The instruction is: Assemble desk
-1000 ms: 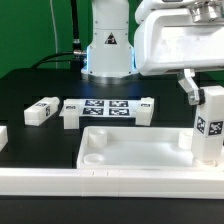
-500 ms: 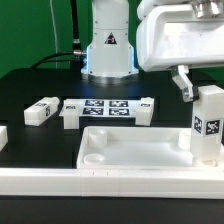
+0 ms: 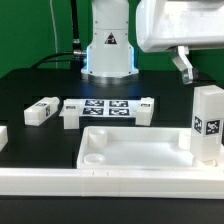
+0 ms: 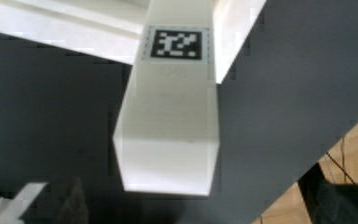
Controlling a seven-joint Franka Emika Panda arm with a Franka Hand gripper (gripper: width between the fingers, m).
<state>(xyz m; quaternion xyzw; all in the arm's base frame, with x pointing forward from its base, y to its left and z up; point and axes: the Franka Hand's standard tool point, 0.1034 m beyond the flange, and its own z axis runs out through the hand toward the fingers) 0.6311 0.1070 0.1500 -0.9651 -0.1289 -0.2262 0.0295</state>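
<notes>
Jaws noted spread wide, nothing held, above and clear of 1 leg [image 3: 207,122] stood upright (long axis vert.) in corner of desk top [image 3: 125,153].

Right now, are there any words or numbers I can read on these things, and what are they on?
No words or numbers can be read anywhere.
On the standing leg: a black-and-white square tag, only a pattern, no letters.
On the marker board: several such tags, patterns only.
On the lying leg: a tag, too small to make out.
On the robot base: a small dark triangle sign, too blurred to read.
</notes>
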